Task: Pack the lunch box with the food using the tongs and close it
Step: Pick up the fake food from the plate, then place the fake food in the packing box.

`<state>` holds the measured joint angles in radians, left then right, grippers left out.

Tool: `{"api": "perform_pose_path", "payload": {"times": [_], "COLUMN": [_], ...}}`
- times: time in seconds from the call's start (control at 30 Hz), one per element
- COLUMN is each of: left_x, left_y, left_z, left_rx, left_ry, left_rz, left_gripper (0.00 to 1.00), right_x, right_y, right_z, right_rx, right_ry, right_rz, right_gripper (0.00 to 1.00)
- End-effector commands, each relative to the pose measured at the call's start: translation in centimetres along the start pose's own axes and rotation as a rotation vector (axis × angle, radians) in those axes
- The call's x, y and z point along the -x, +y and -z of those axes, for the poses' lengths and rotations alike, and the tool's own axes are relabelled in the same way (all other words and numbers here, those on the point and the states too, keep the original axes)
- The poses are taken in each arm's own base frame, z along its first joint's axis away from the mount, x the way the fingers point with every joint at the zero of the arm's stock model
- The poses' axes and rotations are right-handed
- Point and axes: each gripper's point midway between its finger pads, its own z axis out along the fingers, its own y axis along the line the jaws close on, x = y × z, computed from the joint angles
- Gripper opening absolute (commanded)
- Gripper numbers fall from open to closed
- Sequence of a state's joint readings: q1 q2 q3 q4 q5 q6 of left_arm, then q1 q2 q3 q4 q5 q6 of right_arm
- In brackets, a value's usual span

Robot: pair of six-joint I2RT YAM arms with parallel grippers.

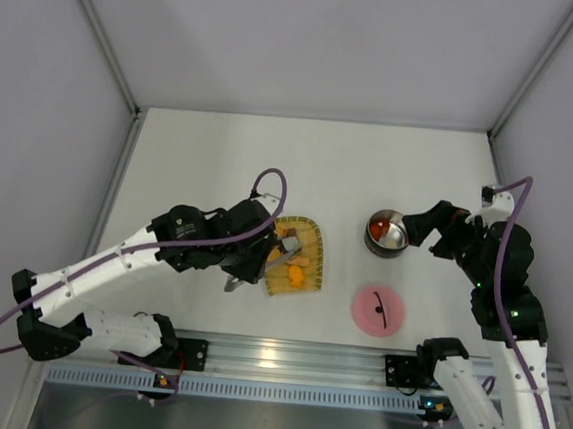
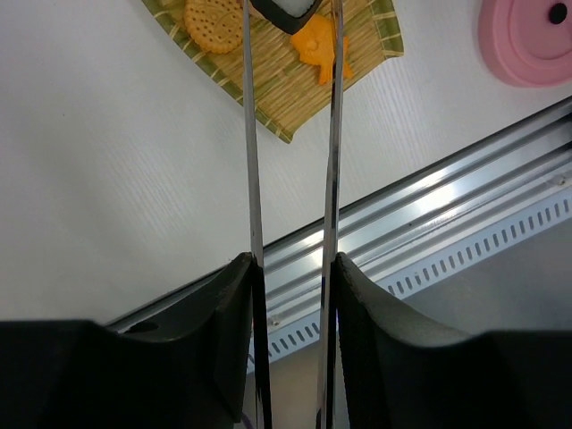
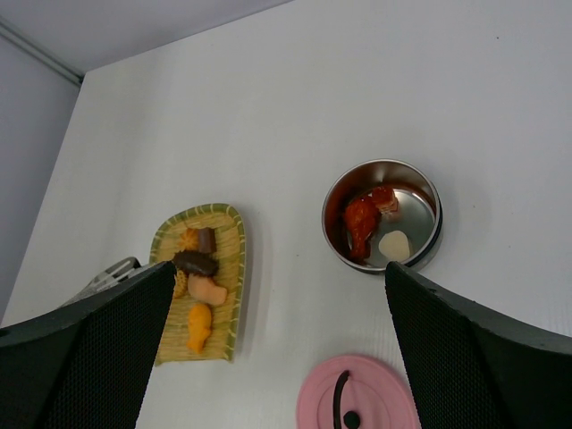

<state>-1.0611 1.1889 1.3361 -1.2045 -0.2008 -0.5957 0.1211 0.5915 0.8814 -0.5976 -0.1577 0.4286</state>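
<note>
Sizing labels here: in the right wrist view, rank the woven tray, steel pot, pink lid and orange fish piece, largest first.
1. woven tray
2. steel pot
3. orange fish piece
The pink lid is not ranked against the pot: the bottom edge cuts it off and it lies nearer the camera.

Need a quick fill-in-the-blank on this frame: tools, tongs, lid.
1. The left tool holds the tongs, tips over the tray, coloured ____.
2. The right tool stands ____.
3. The lid, lying off the lunch box, is ____ in colour.
Missing: yellow, open, pink.
</note>
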Motion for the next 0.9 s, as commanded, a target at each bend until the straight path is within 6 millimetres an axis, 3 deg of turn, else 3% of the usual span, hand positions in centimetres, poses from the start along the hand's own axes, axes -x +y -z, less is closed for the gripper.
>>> {"api": "perform_pose_path", "payload": {"times": [0.0, 0.07, 0.2, 0.3, 0.4, 0.47, 0.53, 0.6, 0.73, 0.87], "left_x": [2.4, 3.6, 7.9, 10.5, 12.8, 14.1, 15.8, 16.2, 17.9, 17.9], "left_y": [-1.3, -2.9, -6.5, -9.6, -12.1, -13.7, -14.8, -15.5, -17.0, -17.5], "left_z": [0.8, 0.5, -0.3, -2.6, -3.2, -5.9, -6.0, -8.0, -9.5, -11.7], "left_rx": [-0.050, -0.098, -0.196, -0.243, -0.303, -0.298, -0.310, -0.296, -0.309, -0.289], "left_ry": [-0.073, -0.090, -0.190, -0.203, -0.231, -0.220, -0.250, -0.228, -0.239, -0.210], "left_rz": [0.000, -0.004, -0.012, -0.042, -0.056, -0.070, -0.074, -0.086, -0.104, -0.108], "left_gripper": [0.25, 0.25, 0.27, 0.28, 0.29, 0.29, 0.29, 0.29, 0.30, 0.32], "right_x": [1.5, 1.6, 1.8, 2.0, 2.1, 2.2, 2.4, 2.5, 2.7, 2.6], "right_y": [0.3, 0.5, 0.5, 0.4, 0.3, 0.3, 0.4, 0.4, 0.4, 0.3], "right_z": [0.2, 0.2, 0.3, 0.5, 0.7, 1.0, 1.2, 1.3, 1.6, 1.9], "right_rx": [0.009, 0.015, 0.011, -0.002, -0.010, -0.012, -0.012, -0.015, -0.020, -0.027], "right_ry": [-0.056, -0.060, -0.056, -0.057, -0.056, -0.062, -0.065, -0.066, -0.071, -0.071], "right_rz": [0.008, 0.007, 0.008, 0.016, 0.018, 0.023, 0.029, 0.031, 0.036, 0.040], "right_gripper": [0.99, 1.00, 0.99, 1.00, 1.00, 0.99, 0.99, 1.00, 0.99, 1.00]}}
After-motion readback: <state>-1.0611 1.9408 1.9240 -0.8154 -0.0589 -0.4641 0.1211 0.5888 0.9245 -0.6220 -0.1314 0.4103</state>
